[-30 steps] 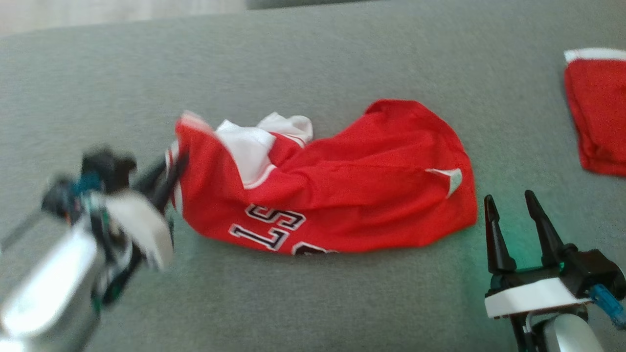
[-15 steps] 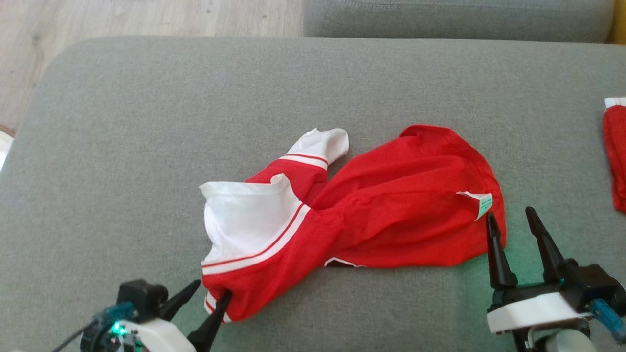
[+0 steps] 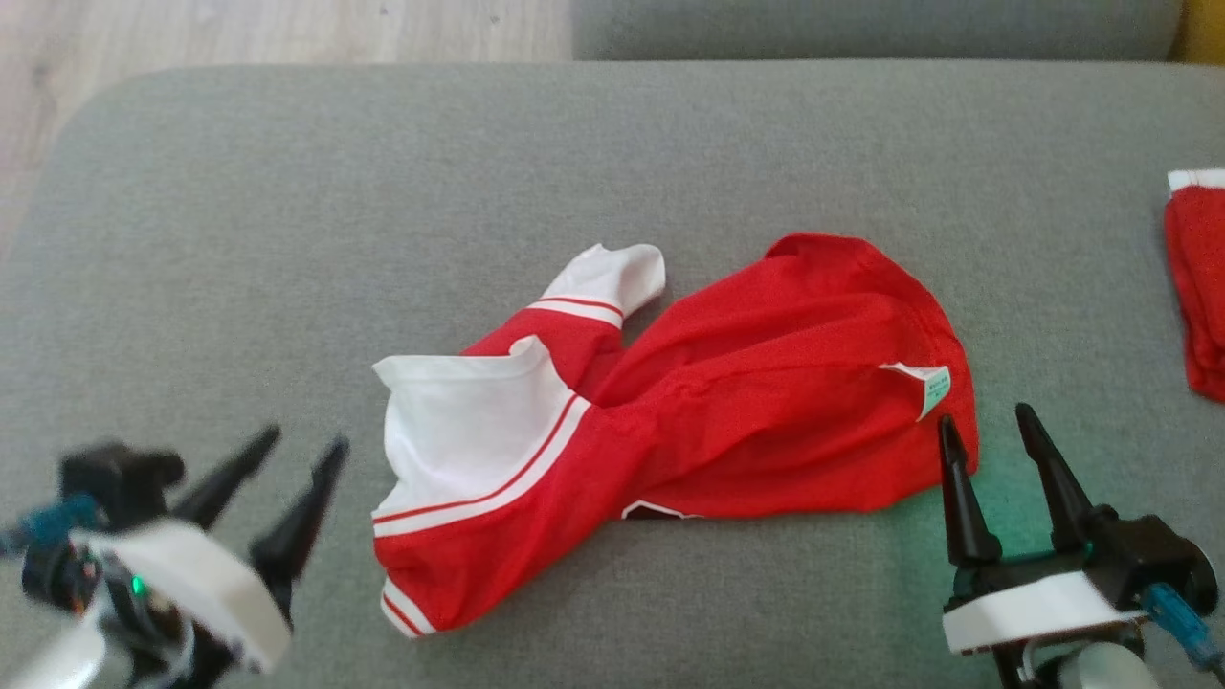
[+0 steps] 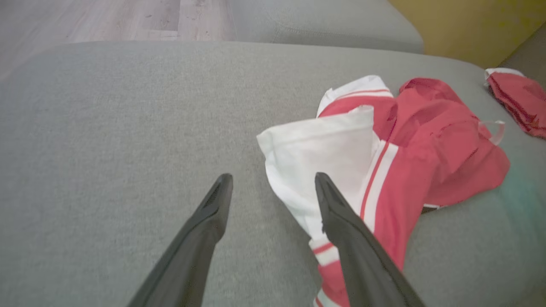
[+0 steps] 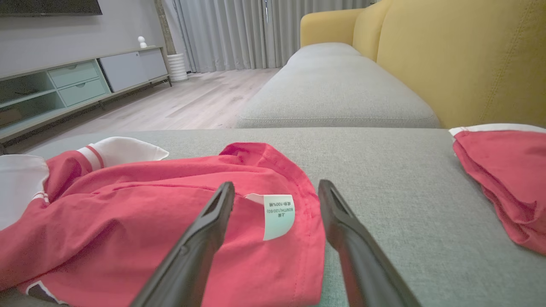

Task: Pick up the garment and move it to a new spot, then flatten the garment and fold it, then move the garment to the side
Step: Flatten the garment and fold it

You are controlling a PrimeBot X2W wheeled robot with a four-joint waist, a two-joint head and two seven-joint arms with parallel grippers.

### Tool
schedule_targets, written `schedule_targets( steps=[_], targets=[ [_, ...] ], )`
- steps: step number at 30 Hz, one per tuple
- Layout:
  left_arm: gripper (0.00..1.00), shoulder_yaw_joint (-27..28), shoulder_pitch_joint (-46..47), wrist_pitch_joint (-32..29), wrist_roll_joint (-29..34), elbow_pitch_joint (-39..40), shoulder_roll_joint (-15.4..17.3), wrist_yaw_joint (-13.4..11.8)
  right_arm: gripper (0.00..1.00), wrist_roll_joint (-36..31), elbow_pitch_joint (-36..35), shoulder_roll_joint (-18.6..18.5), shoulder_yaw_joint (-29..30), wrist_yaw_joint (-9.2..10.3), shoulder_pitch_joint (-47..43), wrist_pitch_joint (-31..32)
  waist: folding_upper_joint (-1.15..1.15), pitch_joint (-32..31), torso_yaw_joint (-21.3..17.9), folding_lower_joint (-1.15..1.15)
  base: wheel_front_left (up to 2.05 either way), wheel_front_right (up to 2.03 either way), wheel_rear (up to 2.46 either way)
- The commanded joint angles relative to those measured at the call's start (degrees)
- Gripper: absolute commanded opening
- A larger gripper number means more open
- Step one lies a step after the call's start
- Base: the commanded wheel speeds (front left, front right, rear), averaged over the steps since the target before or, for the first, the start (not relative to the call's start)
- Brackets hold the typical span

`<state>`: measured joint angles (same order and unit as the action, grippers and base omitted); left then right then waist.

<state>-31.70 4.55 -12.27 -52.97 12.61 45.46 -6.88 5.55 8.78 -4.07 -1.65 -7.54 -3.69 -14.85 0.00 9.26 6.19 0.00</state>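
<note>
The garment (image 3: 727, 402) is found crumpled on the cushion (image 3: 287, 239), just right of the open, empty left hand (image 3: 306, 437) and just ahead of the open, empty right hand (image 3: 984, 416). For good flattening, two far-apart edges should be gripped and drawn outward evenly.

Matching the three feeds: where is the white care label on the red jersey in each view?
Head view: care label on the jersey's right edge, just above the right gripper.
Left wrist view: far right, blurred, at the jersey's far end.
Right wrist view: centre, between the right gripper's fingers.
Shared landmark: the second red garment, at the right edge in all three.
</note>
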Motion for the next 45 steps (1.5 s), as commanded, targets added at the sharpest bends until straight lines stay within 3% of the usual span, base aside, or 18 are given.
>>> schedule_targets(
  steps=[1, 9, 15, 22, 27, 39, 45],
  targets=[
    [1.00, 3.60, 5.31, 0.88, -1.26, -0.03, 0.88, 1.06, 1.00, 0.10, -1.98, -0.48, -1.70, 0.05, 2.22, -0.15, 0.00, 1.06, -0.70, 0.00, 0.00, 0.00, 0.00],
    [1.00, 3.18, 12.51, 2.96, -6.27, -14.29, -5.62, 10.03, 1.00, 0.29, -2.00, -0.97, -2.54, 0.05, 4.79, -0.15, 0.00, 4.58, -3.17, 0.00, 0.00, 0.00, 0.00],
    [1.00, 1.44, 16.31, 4.40, -6.79, -23.41, -8.93, 12.99, 1.00, 0.38, -1.89, -1.19, -2.49, 0.05, 5.55, -0.15, 0.00, 5.62, -4.42, 0.00, 0.00, 0.00, 0.00],
    [1.00, 0.52, 18.61, 5.58, -8.48, -30.25, -10.58, 14.04, 1.00, 0.43, -1.87, -1.26, -2.49, 0.05, 5.73, -0.15, 0.00, 5.98, -5.25, 0.00, 0.00, 0.00, 0.00],
    [1.00, 0.22, 18.23, 4.67, -13.11, -31.77, -11.94, 14.30, 1.00, 0.41, -1.79, -1.26, -2.13, 0.05, 5.68, -0.15, 0.00, 5.77, -5.52, 0.00, 0.00, 0.00, 0.00],
    [1.00, -0.95, 12.36, 4.45, -23.42, -23.74, -12.64, 14.36, 1.00, 0.23, -1.84, -1.00, -1.47, 0.05, 4.92, -0.15, 0.00, 4.79, -5.42, 0.00, 0.00, 0.00, 0.00],
    [1.00, -4.38, 8.75, 5.54, -21.95, -19.77, -12.47, 14.36, 1.00, 0.15, -1.79, -0.84, -1.04, 0.05, 4.64, -0.15, 0.00, 3.90, -5.32, 0.00, 0.00, 0.00, 0.00]
  ],
)
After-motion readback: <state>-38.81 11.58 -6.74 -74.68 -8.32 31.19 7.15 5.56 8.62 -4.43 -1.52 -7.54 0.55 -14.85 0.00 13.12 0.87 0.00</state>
